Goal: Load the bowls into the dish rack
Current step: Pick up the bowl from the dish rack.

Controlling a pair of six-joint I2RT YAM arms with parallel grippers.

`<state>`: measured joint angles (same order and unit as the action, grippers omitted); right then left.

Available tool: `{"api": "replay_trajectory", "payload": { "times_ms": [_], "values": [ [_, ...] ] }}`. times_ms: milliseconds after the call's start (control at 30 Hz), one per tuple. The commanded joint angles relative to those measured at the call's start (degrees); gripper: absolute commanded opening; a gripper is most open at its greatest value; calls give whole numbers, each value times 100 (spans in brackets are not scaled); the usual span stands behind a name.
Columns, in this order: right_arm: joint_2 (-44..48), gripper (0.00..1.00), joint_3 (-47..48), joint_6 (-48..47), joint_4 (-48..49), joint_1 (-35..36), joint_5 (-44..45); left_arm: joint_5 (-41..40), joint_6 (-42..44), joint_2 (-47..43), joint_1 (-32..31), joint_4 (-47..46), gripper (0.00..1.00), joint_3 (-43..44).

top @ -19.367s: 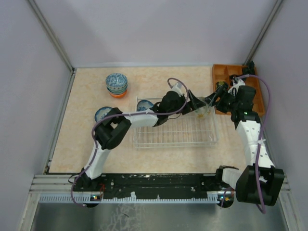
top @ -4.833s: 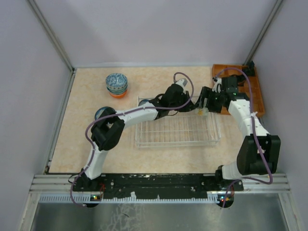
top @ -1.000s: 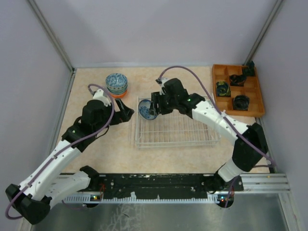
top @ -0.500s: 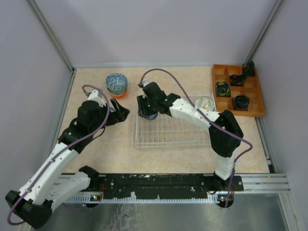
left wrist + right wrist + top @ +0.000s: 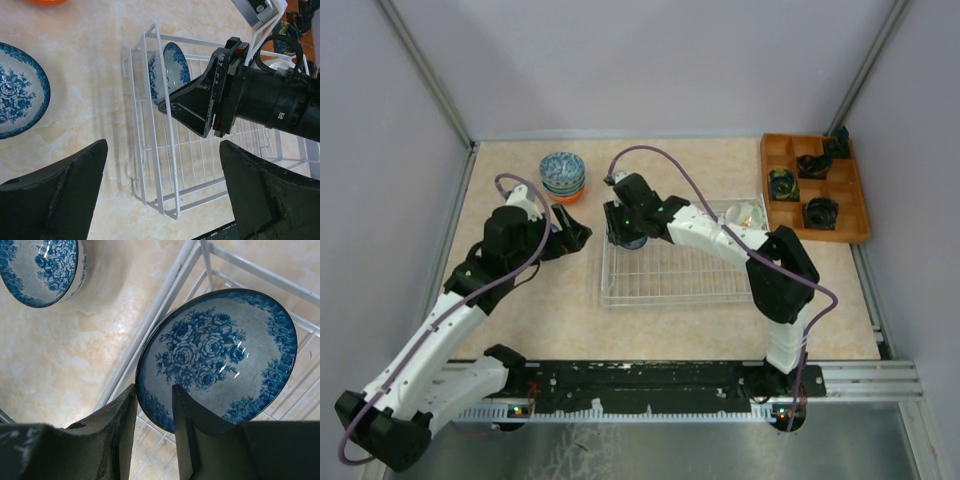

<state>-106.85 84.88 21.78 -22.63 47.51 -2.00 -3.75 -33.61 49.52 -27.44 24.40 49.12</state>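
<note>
While the overhead view is showing a stack of bowls (image 5: 562, 175) at the far left of the table (image 5: 560, 300), we are hovering our left gripper (image 5: 572, 235), fingers (image 5: 55, 200) spread wide and empty, just left of the dish rack (image 5: 680, 270). Its camera is revealing a loose bowl (image 5: 15, 95) on the table, hidden overhead by the arm. Our right gripper (image 5: 153, 390) is straddling the rim of a blue-rose bowl (image 5: 215, 350) standing on edge in the rack's far left corner; we cannot tell whether those fingers are clamping it.
</note>
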Motion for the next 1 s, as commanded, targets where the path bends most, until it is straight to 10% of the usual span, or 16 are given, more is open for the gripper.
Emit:
{"api": "replay_trajectory", "payload": {
  "times_ms": [0, 367, 967],
  "values": [
    [-136, 32, 316, -201, 234, 78, 23, 159, 25, 103, 53, -219, 98, -47],
    [-145, 1, 346, -377, 187, 84, 108, 318, -10, 321, 63, -435, 97, -10],
    [2118, 0, -896, -99, 772, -622, -528, 788, 4, 527, 59, -758, 94, 214]
  ]
}}
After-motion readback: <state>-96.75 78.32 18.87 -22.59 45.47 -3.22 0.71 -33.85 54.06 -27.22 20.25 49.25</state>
